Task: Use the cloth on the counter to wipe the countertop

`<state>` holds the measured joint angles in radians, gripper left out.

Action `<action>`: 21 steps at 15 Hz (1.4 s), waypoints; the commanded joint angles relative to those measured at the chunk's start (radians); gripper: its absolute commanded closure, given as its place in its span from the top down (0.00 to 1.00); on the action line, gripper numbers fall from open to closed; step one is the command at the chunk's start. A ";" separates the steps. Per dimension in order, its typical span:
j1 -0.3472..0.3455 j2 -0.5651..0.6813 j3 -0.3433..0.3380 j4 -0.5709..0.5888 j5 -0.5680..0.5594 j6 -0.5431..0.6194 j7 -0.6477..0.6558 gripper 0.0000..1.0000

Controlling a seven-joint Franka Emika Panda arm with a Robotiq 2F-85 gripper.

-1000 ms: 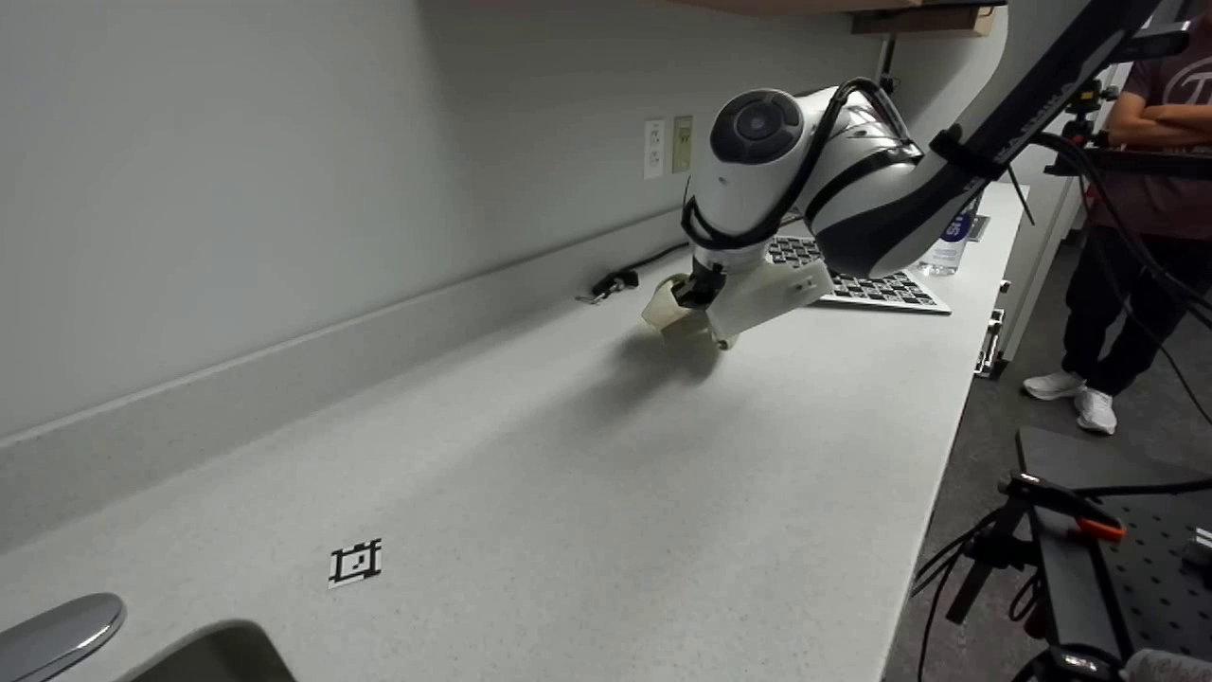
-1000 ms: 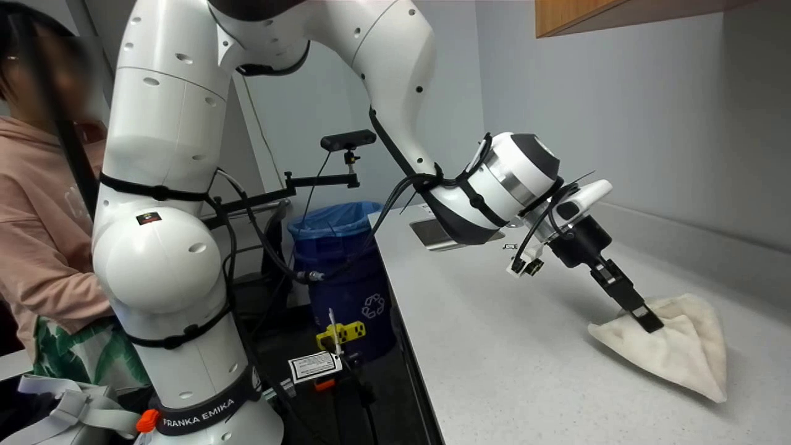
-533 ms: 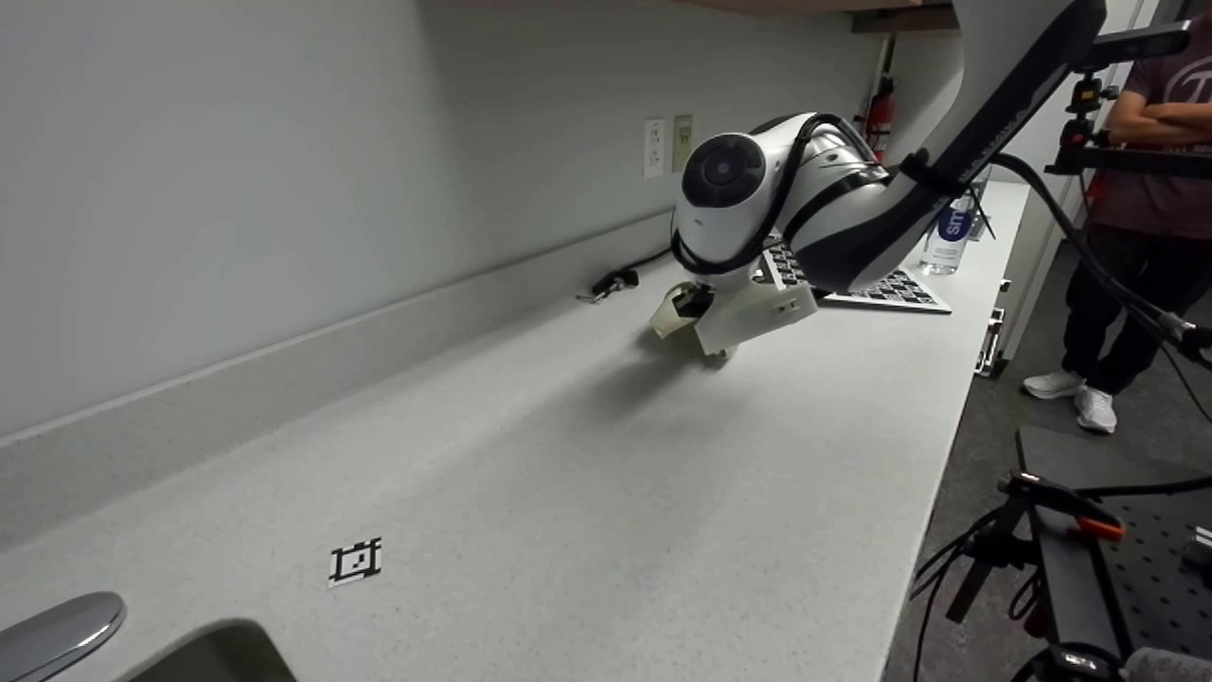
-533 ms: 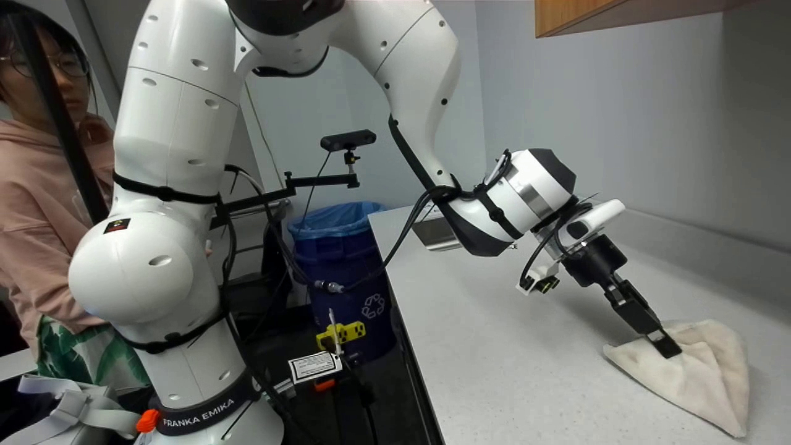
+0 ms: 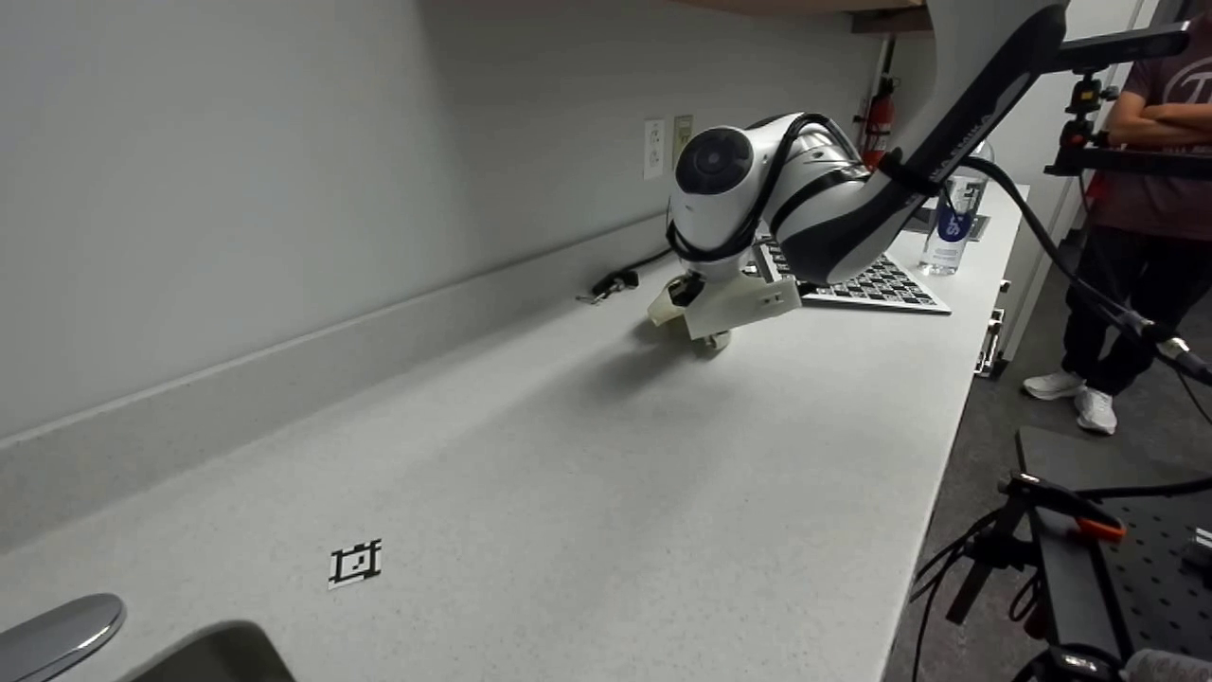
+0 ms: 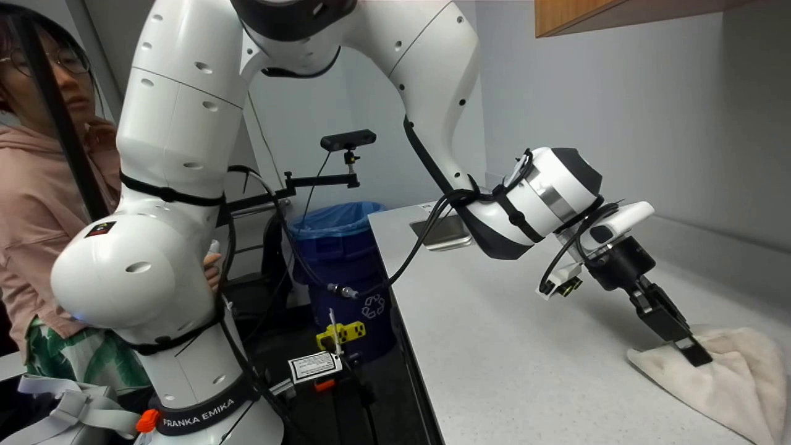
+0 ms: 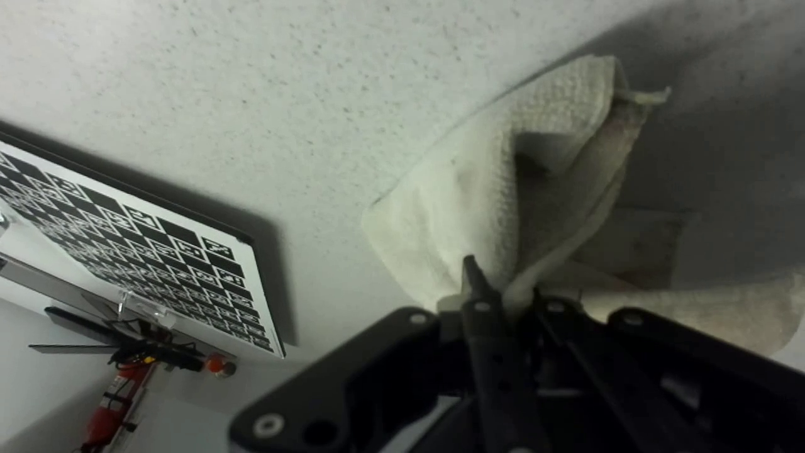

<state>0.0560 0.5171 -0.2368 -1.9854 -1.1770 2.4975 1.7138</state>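
Checkerboard (image 7: 163,245) sits left in the wrist view, and I reckon a wipe swung that way could shove it if the cloth (image 7: 462,192) catches its edge. Cloth's right of it, pinched in the jaws down at the worktop (image 7: 302,126), main fold's long axis slanting up to the right, free corner pointing there

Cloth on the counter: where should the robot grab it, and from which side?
By a bunched-up fold, I think, from above at a slant. The cloth looks soft and rumpled, and in the wrist view that fold rises off the counter, so the pincer has something to squeeze. It holds gathered cloth there now.
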 commanded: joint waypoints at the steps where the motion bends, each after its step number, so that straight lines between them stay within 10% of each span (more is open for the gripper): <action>1: -0.052 0.040 0.038 0.071 -0.010 0.035 0.043 0.02; 21: -0.275 0.168 0.178 0.120 0.223 0.483 -0.106 0.02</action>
<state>-0.1553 0.6429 -0.1416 -1.8860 -1.0262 2.9362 1.6951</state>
